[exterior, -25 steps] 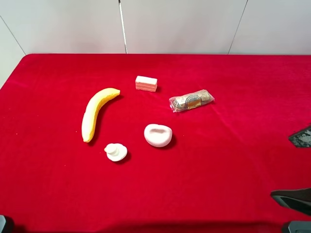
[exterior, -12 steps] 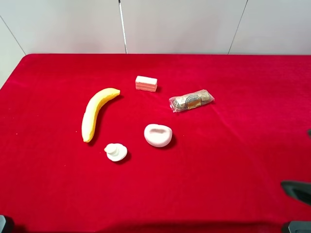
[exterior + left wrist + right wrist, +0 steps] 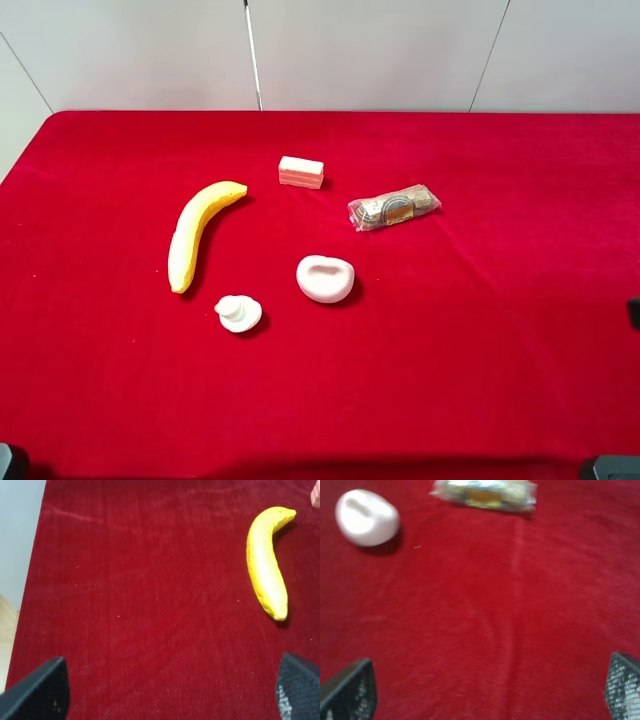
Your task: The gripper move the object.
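Note:
The object, a small pink-and-cream layered block (image 3: 301, 172), lies on the red table (image 3: 480, 350) at the back middle. Only its corner shows in the left wrist view (image 3: 316, 498). My left gripper (image 3: 170, 690) is open and empty, low over bare cloth, well short of the banana (image 3: 267, 562). My right gripper (image 3: 487, 690) is open and empty over bare cloth, with the white bowl-like piece (image 3: 367, 517) and the snack packet (image 3: 485, 492) ahead of it. In the exterior view only a dark sliver of the right arm (image 3: 635, 312) shows at the right edge.
A banana (image 3: 200, 232) lies left of the block. A clear-wrapped snack packet (image 3: 394, 207) lies to its right. A white bowl-like piece (image 3: 326, 278) and a small white piece (image 3: 238, 313) sit nearer the front. A white wall stands behind the table.
The right arm has drawn back to the right and almost left the exterior view. The objects on the table have not moved.

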`<state>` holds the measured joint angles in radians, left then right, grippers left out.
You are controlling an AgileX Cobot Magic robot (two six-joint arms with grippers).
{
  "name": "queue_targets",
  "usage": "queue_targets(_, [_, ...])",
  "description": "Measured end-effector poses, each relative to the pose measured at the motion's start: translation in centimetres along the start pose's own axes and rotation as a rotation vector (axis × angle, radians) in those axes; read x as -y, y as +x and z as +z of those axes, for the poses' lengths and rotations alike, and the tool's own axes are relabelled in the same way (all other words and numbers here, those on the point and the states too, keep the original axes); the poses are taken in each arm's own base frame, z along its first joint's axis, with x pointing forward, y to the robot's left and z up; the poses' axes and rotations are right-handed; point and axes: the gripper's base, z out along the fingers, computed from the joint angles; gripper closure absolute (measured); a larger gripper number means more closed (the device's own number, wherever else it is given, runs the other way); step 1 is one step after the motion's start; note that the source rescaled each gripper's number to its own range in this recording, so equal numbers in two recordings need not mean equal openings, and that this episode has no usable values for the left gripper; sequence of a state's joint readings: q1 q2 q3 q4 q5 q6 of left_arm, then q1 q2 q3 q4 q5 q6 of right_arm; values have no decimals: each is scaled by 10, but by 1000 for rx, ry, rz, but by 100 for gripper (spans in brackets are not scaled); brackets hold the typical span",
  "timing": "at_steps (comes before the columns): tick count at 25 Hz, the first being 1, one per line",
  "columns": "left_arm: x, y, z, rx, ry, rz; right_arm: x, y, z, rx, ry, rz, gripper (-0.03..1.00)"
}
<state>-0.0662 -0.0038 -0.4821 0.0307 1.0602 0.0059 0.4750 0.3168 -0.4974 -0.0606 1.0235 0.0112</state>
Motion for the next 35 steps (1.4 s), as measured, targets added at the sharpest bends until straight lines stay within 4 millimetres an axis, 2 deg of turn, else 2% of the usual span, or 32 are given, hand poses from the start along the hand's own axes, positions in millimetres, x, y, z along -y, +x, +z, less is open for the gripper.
queue_targets(14, [0, 0, 0, 0, 0, 0, 4, 17, -26, 168, 253, 170, -3])
queue_targets(24, [0, 0, 0, 0, 0, 0, -3, 28, -40, 291, 264, 139, -3])
queue_targets(35, [0, 0, 0, 0, 0, 0, -3, 29, -41, 298, 267, 117, -3])
